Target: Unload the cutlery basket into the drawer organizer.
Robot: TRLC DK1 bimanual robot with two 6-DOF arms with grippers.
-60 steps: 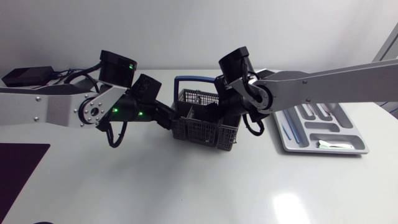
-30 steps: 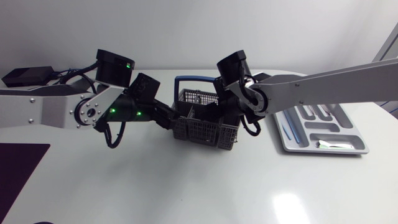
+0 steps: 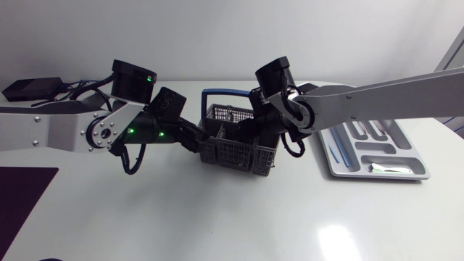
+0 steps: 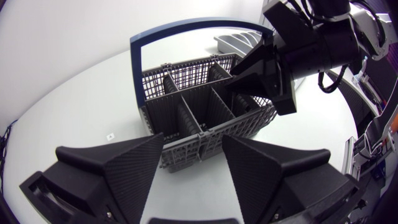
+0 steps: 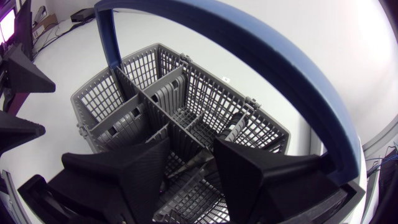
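Left of centre, the left gripper [image 4: 193,138] is spread wide, its fingers flanking the near end of the grey cutlery basket [image 3: 243,148] at mid-frame. The right gripper [image 5: 193,142] is dipped inside a compartment, narrowly parted, with a slim utensil [image 5: 189,167] lying between. The drawer organizer [image 3: 335,163] sits far right.

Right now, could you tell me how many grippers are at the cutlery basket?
2. The left gripper stands open at one end of the cutlery basket; the right gripper is open inside a compartment toward the opposite end.
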